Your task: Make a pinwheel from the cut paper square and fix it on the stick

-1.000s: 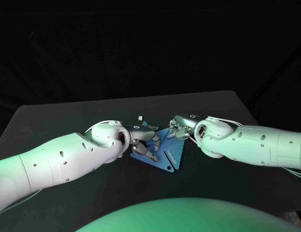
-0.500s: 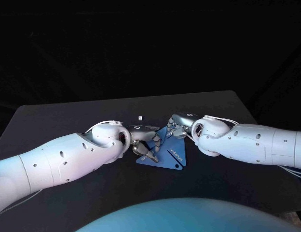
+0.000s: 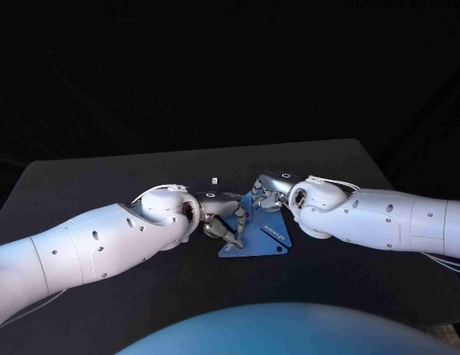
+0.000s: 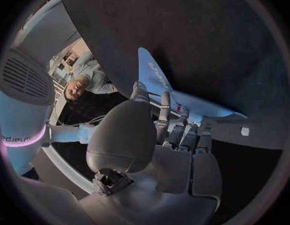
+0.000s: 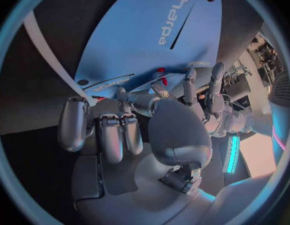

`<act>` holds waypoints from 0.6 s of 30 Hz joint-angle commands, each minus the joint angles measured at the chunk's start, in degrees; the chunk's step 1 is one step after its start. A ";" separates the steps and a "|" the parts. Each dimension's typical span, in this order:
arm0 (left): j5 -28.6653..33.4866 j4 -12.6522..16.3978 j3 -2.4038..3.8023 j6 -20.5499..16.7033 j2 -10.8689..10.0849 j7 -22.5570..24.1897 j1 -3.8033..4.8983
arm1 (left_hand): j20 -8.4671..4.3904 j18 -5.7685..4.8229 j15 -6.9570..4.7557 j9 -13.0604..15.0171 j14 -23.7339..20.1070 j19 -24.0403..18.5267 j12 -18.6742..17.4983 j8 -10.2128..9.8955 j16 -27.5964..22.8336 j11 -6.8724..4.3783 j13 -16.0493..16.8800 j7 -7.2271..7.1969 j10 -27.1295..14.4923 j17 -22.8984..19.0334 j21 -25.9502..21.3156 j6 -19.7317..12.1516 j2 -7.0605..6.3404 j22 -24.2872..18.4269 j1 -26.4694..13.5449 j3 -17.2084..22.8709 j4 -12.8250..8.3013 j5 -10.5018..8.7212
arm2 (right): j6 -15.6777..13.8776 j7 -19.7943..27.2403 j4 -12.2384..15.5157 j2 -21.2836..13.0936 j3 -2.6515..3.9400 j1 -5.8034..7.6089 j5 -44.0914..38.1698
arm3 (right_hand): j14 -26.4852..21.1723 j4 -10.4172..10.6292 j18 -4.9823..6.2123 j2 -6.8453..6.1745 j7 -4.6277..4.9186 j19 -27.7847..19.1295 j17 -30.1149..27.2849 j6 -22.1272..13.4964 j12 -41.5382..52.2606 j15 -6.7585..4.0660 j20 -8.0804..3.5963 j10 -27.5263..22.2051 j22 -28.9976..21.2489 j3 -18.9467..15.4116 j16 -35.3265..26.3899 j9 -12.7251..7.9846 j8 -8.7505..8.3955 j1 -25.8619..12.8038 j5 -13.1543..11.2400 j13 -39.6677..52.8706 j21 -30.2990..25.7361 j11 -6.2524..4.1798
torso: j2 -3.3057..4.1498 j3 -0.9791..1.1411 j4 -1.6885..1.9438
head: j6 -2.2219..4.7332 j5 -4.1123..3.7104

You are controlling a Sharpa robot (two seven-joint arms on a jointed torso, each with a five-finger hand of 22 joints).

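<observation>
Centrally on the black worktop (image 3: pixel 379 170), the blue paper square (image 3: pixel 264 238) sits partly lifted between two hands. The left hand (image 3: pixel 222 214) sets close-held fingers (image 4: pixel 162 107) against it. The right hand (image 3: pixel 270 191) curls fingers (image 5: pixel 111 135) onto its far edge. Whether either pinches it cannot be told. Beyond lies a small white piece (image 3: pixel 216 180).

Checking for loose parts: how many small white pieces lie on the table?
1: a small white piece on the black table, just beyond the left hand and blue paper. More may be hidden under the paper.
</observation>
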 commanded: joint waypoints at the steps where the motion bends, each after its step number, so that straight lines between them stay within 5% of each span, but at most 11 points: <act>1: 0.49 -0.02 0.02 0.90 0.22 0.01 0.00 | 0.21 0.54 0.40 0.48 -0.13 -0.23 -0.03 0.83 -0.06 0.40 -0.04 0.25 0.10 -0.08 0.29 -0.52 -0.06 0.08 -0.39 0.22 0.00 -0.31 | 0.52 0.41 -0.25 0.35 0.01 0.05 -1.19 | 6.07 0.09 0.46 0.57 0.02 0.31 15.10 -0.46 0.20 0.06 0.14 6.08 4.37 0.36 0.23 0.01 0.18 0.04 -0.20 15.10 0.14 0.40 | -0.01 0.02 -0.02 | 0.00 -0.06; 18: 0.51 -0.36 0.02 1.74 0.51 -0.19 0.00 | 0.22 0.31 0.71 2.22 -0.16 -0.26 -0.08 2.90 -0.06 0.93 -0.09 0.58 -0.58 -0.10 0.33 -0.39 -0.29 0.10 -0.68 0.39 0.02 -0.31 | 0.90 0.60 -1.73 2.35 0.01 0.26 -1.97 | 6.07 0.13 0.46 0.64 0.02 0.32 15.10 -0.51 0.20 0.06 0.14 6.08 4.38 0.33 0.23 0.03 0.21 0.14 -0.32 15.10 0.13 0.41 | 0.00 0.01 0.01 | 0.00 -0.25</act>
